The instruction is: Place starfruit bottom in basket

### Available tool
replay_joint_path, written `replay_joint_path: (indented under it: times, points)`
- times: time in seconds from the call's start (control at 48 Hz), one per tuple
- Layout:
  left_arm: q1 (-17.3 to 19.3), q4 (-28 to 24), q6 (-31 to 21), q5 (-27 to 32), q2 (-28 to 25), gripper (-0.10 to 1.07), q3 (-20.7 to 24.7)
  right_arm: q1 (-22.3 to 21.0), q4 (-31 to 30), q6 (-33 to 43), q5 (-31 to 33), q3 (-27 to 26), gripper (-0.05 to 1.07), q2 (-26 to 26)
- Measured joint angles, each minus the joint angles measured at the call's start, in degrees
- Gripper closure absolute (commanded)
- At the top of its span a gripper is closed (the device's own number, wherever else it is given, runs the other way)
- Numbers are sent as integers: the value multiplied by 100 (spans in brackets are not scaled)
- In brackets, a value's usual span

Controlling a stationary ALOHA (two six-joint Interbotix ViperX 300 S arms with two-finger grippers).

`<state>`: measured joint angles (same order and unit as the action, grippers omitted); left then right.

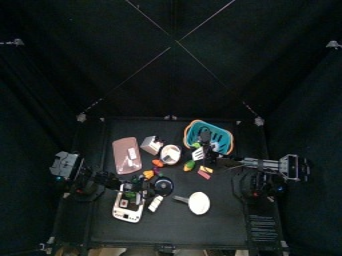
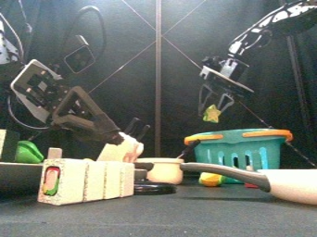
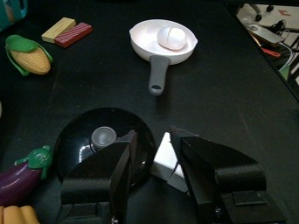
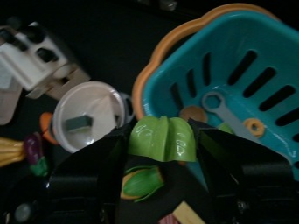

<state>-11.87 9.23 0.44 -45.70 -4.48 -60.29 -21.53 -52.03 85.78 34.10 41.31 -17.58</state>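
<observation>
The starfruit bottom [image 4: 163, 138] is a small yellow-green ridged chunk, and my right gripper [image 4: 163, 154] is shut on it. In the front view this gripper [image 2: 213, 111] hangs with the chunk [image 2: 212, 115] above the left end of the teal basket [image 2: 242, 148]. The right wrist view shows the basket [image 4: 239, 74] just beyond the chunk, with small pieces lying inside it. From above, the basket [image 1: 210, 132] stands at the back right of the table. My left gripper [image 3: 163, 171] rests low at the front left, over a black lid [image 3: 100, 140].
Near the left gripper lie a white pan [image 3: 163, 39] holding an egg, a corn cob [image 3: 26, 54] and an eggplant [image 3: 17, 175]. A round white bowl [image 4: 87, 105] sits beside the basket. A white block and the white pan [image 2: 291, 185] stand in the table's front half.
</observation>
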Motion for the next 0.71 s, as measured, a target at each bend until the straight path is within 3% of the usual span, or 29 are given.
replay_joint_path:
  times: [0.292,0.542,0.708]
  points:
    - [97,0,0,18,26,21,26,-1028,-123,9,-1134,360,20,229]
    - [149,0,0,18,44,21,53,-1116,-281,0,-1336,387,6,580]
    - [220,26,-9,26,44,21,79,-1107,-404,0,-1354,334,2,694]
